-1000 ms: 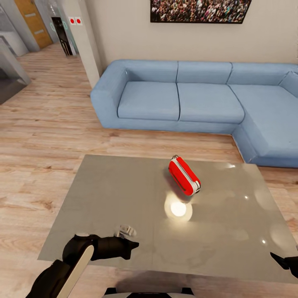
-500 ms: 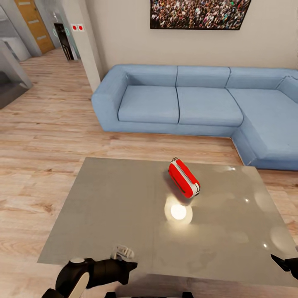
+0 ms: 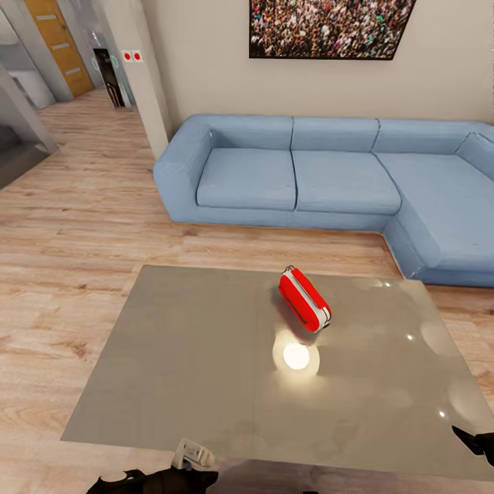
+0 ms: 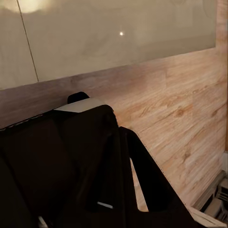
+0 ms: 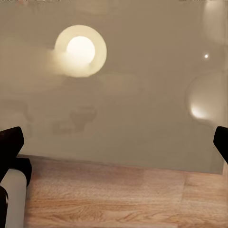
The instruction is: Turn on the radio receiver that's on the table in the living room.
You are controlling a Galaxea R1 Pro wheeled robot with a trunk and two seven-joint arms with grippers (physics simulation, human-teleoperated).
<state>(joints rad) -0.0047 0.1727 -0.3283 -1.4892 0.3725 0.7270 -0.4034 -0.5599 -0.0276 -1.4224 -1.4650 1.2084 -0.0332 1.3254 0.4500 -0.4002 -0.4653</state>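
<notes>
We see one radio receiver [image 3: 304,299], red with white trim, lying on the far right part of the single grey worktop [image 3: 178,357], with one round lamp reflection [image 3: 296,356] just near of it. One blue sofa [image 3: 329,178] stands beyond, under one framed crowd picture [image 3: 329,27]. Our left pincer [image 3: 195,470] sits at the worktop's near edge; we cannot tell its spread. Our right pincer [image 5: 116,142] has its two fingertips [image 5: 10,140] wide apart, holding nothing, over the worktop's near right edge.
</notes>
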